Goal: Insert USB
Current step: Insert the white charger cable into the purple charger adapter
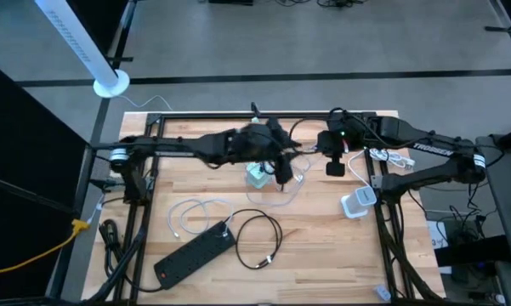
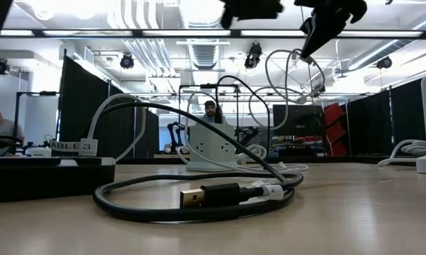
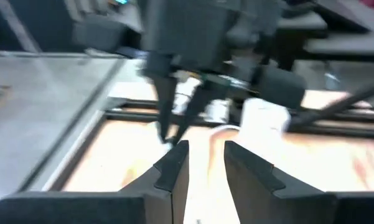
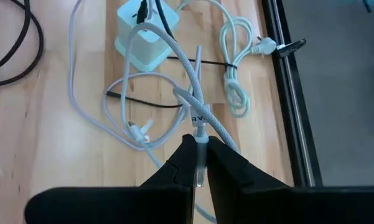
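Our right gripper [image 4: 199,163] has its jaws closed on the light, limp grey braided USB cable [image 4: 202,118], correctly at its stiff plug; the left gripper [image 3: 205,163] has its jaws apart, empty.

Two dark arms reach over the wooden surface [image 1: 315,246], each ending in one end effector: the left end effector [image 1: 282,174] and the right end effector [image 1: 334,167]. One black power strip [image 1: 194,252] lies near the front-left corner. Two white charger blocks sit on the surface: one [image 1: 257,176] at mid-surface, one [image 1: 358,204] by the right edge. One black coiled cable [image 1: 259,238] and one white coiled cable [image 1: 191,215] lie toward the front. Two people show in the room beyond.
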### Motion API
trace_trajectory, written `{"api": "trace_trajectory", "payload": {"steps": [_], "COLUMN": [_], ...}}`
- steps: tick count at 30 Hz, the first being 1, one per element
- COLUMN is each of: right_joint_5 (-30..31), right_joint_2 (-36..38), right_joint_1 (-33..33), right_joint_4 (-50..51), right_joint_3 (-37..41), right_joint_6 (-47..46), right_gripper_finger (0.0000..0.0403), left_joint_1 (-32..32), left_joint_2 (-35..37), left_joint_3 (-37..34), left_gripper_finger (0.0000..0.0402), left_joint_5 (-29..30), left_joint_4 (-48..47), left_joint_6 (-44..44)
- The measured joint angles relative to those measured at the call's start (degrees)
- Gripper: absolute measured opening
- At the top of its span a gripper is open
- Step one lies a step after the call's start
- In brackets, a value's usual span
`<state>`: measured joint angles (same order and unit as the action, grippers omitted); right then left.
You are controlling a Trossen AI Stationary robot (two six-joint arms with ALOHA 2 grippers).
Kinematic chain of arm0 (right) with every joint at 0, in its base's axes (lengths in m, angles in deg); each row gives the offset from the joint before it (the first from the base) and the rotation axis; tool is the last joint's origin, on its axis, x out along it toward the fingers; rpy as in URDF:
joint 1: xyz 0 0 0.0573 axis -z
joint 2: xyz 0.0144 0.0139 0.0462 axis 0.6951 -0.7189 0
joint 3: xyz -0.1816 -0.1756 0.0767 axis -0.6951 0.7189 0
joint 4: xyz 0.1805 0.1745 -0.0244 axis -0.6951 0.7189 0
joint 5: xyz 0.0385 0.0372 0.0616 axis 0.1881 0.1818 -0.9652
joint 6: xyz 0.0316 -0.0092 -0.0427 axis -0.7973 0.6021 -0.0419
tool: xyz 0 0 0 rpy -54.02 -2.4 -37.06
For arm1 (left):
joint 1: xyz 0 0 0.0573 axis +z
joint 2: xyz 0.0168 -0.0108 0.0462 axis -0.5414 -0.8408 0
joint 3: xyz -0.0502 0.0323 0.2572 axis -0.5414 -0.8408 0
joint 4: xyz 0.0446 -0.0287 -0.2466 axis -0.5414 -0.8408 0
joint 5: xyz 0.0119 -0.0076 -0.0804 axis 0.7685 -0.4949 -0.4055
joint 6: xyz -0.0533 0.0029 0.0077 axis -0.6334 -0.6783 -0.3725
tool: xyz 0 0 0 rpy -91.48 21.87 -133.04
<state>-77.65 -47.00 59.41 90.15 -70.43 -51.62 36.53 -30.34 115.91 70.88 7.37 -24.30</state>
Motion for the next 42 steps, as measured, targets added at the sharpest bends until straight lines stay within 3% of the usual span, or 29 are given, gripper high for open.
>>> {"api": "trace_trajectory", "payload": {"steps": [6, 12, 16, 21, 33, 42], "right_joint_5": [0.0, 0.4, 4.3, 4.8, 4.3, 4.2], "right_joint_2": [0.0, 0.0, 0.0, 0.2, 0.8, 0.8], "right_joint_1": [-2.6, -5.7, -6.5, -6.7, -7.7, -7.7], "right_joint_4": [0.9, 1.1, 1.1, -0.2, -4.2, -4.2], "right_joint_3": [0.0, 0.0, 0.0, 0.0, -0.1, -0.1], "right_joint_6": [-2.6, -4.0, -3.9, -2.8, -1.8, -2.3], "right_gripper_finger": [0.0011, 0.0011, 0.0011, 0.0011, 0.0011, 0.0011], "left_joint_1": [0.8, 1.4, 1.5, 1.5, 1.3, 1.3], "left_joint_2": [-5.5, -6.3, -6.5, -6.5, -6.5, -6.5], "left_joint_3": [7.5, 7.8, 6.8, 6.0, 3.0, 2.9], "left_gripper_finger": [0.0106, 0.0188, 0.0242, 0.027, 0.0238, 0.0124], "left_joint_5": [-1.4, -1.2, -1.2, -0.9, 2.1, 1.0], "left_joint_4": [-6.8, -7.2, -7.6, -7.3, -0.6, -0.7], "left_joint_6": [0.5, -1.8, -3.1, -3.9, -3.9, -2.9]}}
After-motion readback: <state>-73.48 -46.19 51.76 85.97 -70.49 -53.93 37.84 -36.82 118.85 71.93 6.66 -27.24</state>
